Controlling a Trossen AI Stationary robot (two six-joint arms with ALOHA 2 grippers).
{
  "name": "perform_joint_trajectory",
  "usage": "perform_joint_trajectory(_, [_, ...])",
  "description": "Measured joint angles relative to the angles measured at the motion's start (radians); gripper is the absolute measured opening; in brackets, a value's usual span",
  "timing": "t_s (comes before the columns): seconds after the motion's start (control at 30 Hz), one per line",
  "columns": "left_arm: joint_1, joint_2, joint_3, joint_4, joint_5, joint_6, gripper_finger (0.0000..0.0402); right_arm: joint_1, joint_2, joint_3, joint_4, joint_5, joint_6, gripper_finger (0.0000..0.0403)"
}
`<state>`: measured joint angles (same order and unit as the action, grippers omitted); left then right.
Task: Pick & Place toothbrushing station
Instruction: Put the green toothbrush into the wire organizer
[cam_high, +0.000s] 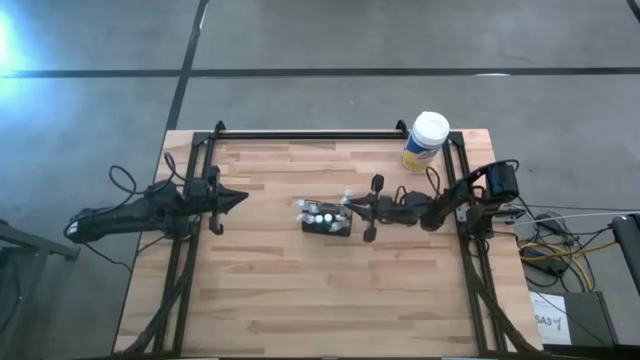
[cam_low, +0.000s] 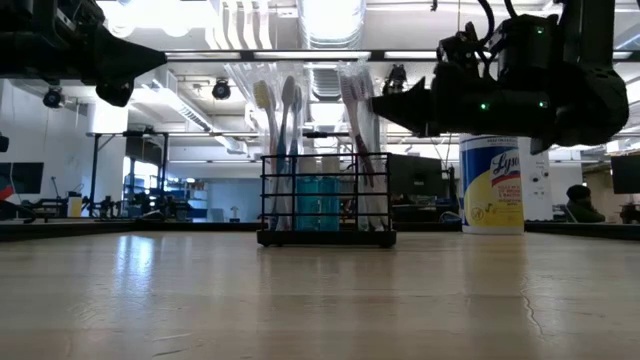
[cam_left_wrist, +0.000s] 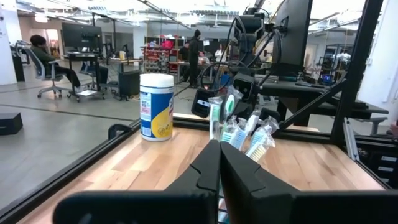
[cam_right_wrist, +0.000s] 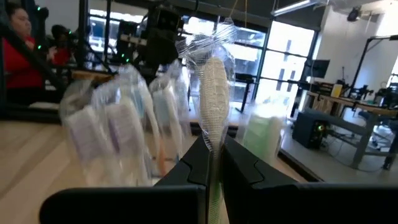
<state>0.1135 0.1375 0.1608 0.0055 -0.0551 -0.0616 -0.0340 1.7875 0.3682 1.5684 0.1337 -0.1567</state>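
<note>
Placing step: right gripper (cam_right_wrist: 214, 163), centre of frame, is clamped on a wrapped toothbrush (cam_right_wrist: 213, 93) above the mesh holder (cam_high: 327, 224) mid-counter (cam_high: 260, 300). Left gripper (cam_high: 238, 199) shut, idle at left. Next: lower straight, release.

Both arms raised above the table, fingers closed.

Left arm: reaches in from the left edge, stretched level, its left gripper (cam_high: 238, 199) well short of mid-table, fingers pressed together tip to tip (cam_left_wrist: 219, 163), nothing between them. Right arm: extends from the right edge toward mid-table, elbow bent; right gripper (cam_high: 352, 206) hangs near the centre, fingers (cam_right_wrist: 198, 163) pinched on a wrapped toothbrush (cam_right_wrist: 213, 93) that stands upright between them.
</note>
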Motion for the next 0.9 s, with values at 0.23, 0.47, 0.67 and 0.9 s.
perform_joint_trajectory(0.23, [0.000,0.000,0.004,0.002,-0.026,-0.007,0.0009,0.016,0.001,-0.030,0.002,-0.001,-0.019,0.0013])
perform_joint_trajectory(0.47, [0.000,0.000,0.004,0.002,-0.026,-0.012,0.0008,0.015,0.001,-0.058,-0.006,0.020,-0.025,0.0013])
perform_joint_trajectory(0.67, [0.000,0.000,0.003,0.002,-0.026,-0.006,0.0011,0.015,0.000,-0.063,-0.033,0.023,-0.025,0.0013])
perform_joint_trajectory(0.9, [0.000,0.000,0.002,0.000,-0.026,-0.005,0.0009,0.014,0.000,-0.062,-0.045,0.028,-0.029,0.0039])
